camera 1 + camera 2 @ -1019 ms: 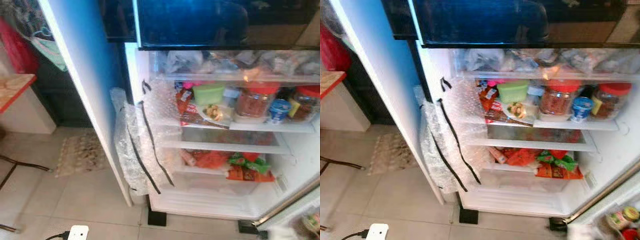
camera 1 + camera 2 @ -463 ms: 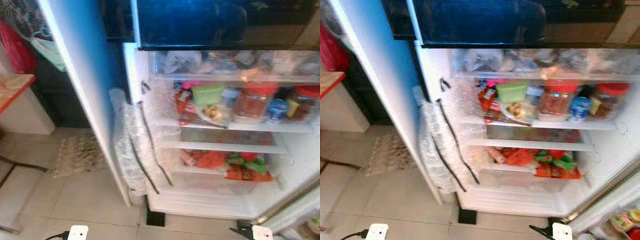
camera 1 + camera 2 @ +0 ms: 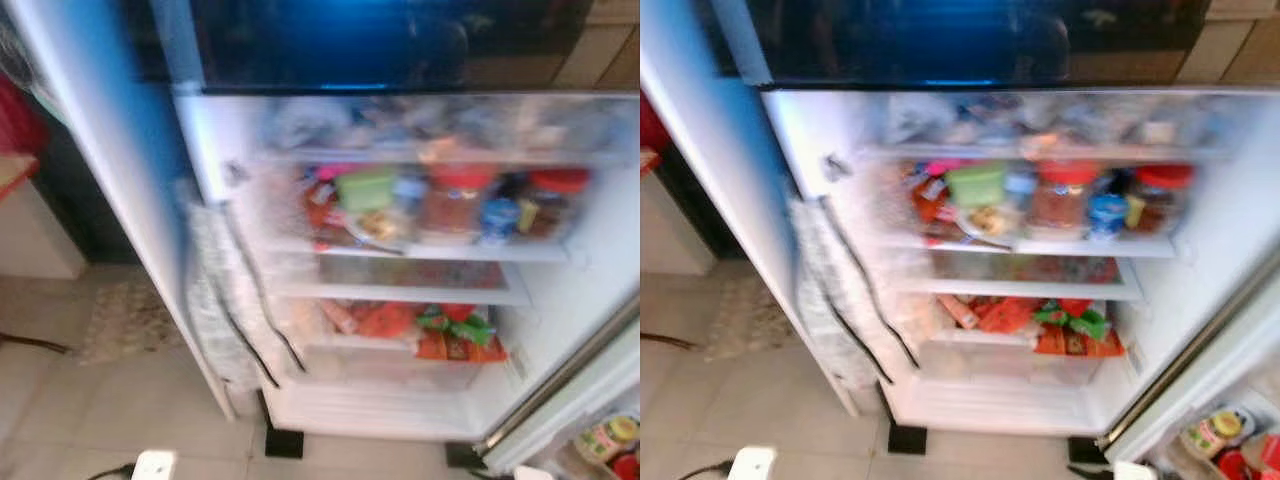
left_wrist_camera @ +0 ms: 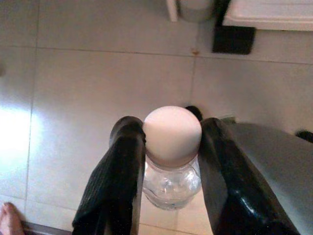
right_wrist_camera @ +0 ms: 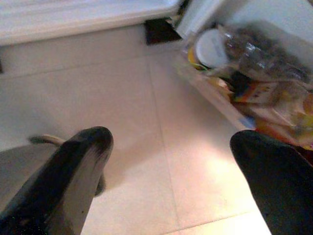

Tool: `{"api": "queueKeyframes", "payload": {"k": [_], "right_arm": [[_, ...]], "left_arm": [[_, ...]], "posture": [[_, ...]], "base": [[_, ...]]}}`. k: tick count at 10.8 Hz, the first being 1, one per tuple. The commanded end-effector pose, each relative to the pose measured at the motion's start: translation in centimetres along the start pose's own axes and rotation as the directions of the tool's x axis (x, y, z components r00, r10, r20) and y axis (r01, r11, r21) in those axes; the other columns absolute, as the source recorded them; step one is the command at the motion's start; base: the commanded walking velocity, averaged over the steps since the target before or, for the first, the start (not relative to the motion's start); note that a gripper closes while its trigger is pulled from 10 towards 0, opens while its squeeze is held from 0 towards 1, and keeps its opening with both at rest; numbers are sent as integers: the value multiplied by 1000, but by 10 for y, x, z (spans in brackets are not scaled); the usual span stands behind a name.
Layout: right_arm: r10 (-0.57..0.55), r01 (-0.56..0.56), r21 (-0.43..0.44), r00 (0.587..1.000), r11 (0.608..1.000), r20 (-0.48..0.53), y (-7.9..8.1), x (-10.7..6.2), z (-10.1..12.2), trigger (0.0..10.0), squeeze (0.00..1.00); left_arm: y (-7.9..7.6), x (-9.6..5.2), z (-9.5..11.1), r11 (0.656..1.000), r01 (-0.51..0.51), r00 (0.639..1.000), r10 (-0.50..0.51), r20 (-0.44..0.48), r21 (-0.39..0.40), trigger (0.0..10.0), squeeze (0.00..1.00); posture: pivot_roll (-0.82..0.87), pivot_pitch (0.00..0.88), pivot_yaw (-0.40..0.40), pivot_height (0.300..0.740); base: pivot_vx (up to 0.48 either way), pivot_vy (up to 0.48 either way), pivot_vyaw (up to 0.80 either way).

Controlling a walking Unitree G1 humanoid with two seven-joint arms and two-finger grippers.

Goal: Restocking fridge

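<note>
Head views: the fridge (image 3: pixel 400 400) is standing open, shelves crowded, two red-lidded jars (image 3: pixel 455 205) sitting on one shelf. Left wrist view: the left tool (image 4: pixel 168 161) is clenching one white-capped clear jar (image 4: pixel 172 147) over the floor, presumably carrying it for stocking. Right wrist view: the right tool (image 5: pixel 171 161) is hanging spread and empty beside door-shelf items (image 5: pixel 244 63).

Clear glass jar (image 4: pixel 171 166) with white lid, upright, clamped between the fingers (image 4: pixel 120 181). Fridge (image 3: pixel 420 260) at 12 o'clock, door open, shelves stocked.
</note>
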State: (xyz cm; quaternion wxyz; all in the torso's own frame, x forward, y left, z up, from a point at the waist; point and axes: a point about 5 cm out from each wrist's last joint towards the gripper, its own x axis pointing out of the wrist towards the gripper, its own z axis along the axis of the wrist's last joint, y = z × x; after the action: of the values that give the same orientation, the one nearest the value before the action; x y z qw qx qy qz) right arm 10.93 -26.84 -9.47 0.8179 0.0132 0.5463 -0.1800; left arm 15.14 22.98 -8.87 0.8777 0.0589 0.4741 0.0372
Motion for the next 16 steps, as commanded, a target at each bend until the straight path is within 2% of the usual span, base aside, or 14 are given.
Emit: {"api": "queueKeyframes", "payload": {"k": [1,4,8,9,11,13,14,15,16], "right_arm": [[8,-8,-1,1000,1000,2,4,0,0,10000,0],[2,-2,-4,1000,1000,-5,9,0,-3,10000,0],[0,0,-1,1000,1000,-1,8,0,-2,10000,0],[-3,3,0,1000,1000,0,6,0,-1,10000,0],[2,-2,-5,1000,1000,7,5,0,1,10000,0],[9,-9,-12,1000,1000,14,8,1,4,10000,0],[14,-14,-19,1000,1000,14,14,1,4,10000,0],[18,-17,-23,1000,1000,15,17,1,3,10000,0],[20,-20,-28,1000,999,16,17,1,4,10000,0]], "left_arm": [[6,-2,-6,1000,-17,1000,17,-22,6,10000,0],[7,-2,-6,1000,-17,1000,17,-26,7,10000,0],[8,-1,-3,1000,-23,1000,23,-16,9,10000,0],[10,0,3,999,-28,1000,28,11,42,10000,0],[15,1,17,998,-47,996,44,73,40,10000,0],[19,3,58,999,-33,974,26,225,29,10000,0],[19,2,79,1000,-19,948,10,317,24,10000,0],[19,1,90,1000,-10,931,-1,364,27,10000,0],[11,-4,123,999,27,863,-45,503,43,10000,0]], "posture": [[-35,0,32,740],[-32,0,32,740],[-31,0,31,740],[-28,0,30,740],[-26,0,29,740],[-13,0,23,740],[-10,0,21,740],[-10,0,21,740],[-3,0,19,740]], "base": [[0,-315,0],[0,-294,0],[0,0,-509],[0,0,0],[0,0,0],[0,0,0],[0,0,0],[0,0,0],[0,0,0]]}}
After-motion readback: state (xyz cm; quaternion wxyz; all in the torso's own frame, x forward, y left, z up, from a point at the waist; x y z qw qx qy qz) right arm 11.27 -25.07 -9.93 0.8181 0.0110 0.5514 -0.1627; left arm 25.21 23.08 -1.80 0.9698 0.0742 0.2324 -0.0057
